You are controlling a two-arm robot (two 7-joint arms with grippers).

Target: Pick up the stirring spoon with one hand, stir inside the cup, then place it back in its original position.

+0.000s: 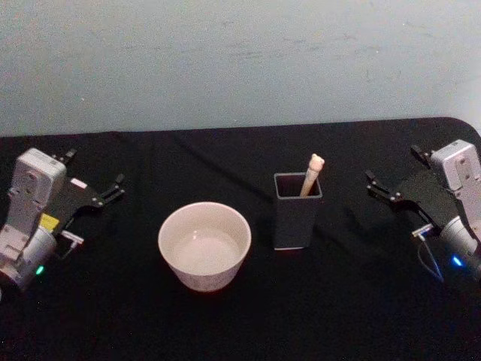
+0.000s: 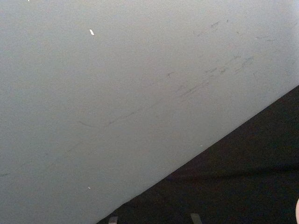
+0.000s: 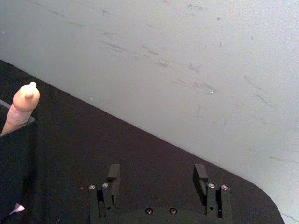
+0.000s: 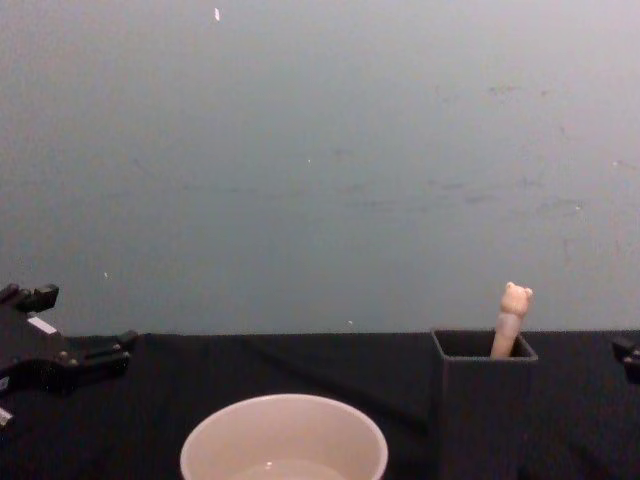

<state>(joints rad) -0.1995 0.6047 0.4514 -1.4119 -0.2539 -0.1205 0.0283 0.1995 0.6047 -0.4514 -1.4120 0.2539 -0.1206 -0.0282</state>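
While both my arms wait out at the two ends of the black counter point(image 1: 225, 158), the stirring spoon point(image 1: 313, 171) stands in the dark grey square holder point(image 1: 297, 218). It leans toward the holder's far right corner with its bear head above the rim. My right tool point(image 1: 394, 167) hangs to the right of the holder, well apart from it, with its fingers spread and nothing between them. My left tool point(image 1: 95, 168) is far out on the left, likewise released and empty. The cup point(image 1: 204, 244) lies between it and the holder. It stands near the holder's left side, a little closer to me and not touching it.

From my head I look down into things: the pale inner floor of the cup, and the open mouth of the holder with the beige handle rising out of it. From my chest they show side on. The cup's rim point(image 4: 284, 440) sits low in front, and the holder point(image 4: 485, 410) rises taller to its right. The stirring spoon's top point(image 4: 513, 318) stands tilted against the grey wall, its little ears plain. My left tool point(image 4: 85, 320) comes in at the left edge with a clear gap between its fingers.

My right wrist camera shows the right tool point(image 3: 157, 172) close up, its two black fingers point(image 3: 113, 173) parted over bare counter. The stirring spoon's rounded beige head point(image 3: 21, 108) rises from the holder's corner off to one side, apart from them. My left wrist camera faces the scuffed wall and a dark wedge of counter point(image 2: 243, 177).
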